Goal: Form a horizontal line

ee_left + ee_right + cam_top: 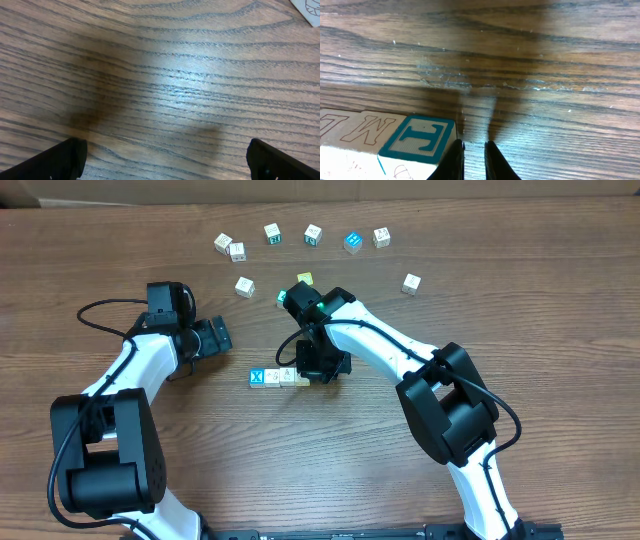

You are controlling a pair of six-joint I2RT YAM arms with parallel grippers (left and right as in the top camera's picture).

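The right gripper (474, 150), black fingers pinched shut on nothing, stands at the right end of the row of four small wooden letter cubes (278, 376), just beside the teal-faced wooden cube (420, 142). The row runs leftward across frame centre to the blue wooden cube with a white X (256, 377). The left gripper (164, 150), wide open, hangs over the bare wooden table (330, 470) upper left, farther off. Loose wooden cubes (313, 234) scatter along the top, obstructing nothing.

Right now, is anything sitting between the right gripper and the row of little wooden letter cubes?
Nothing visible does. The shut right gripper sits right beside the teal-faced wooden letter cube at the end of the row, next to a pale cream wooden cube. Bare wooden table shows elsewhere around the gripper.
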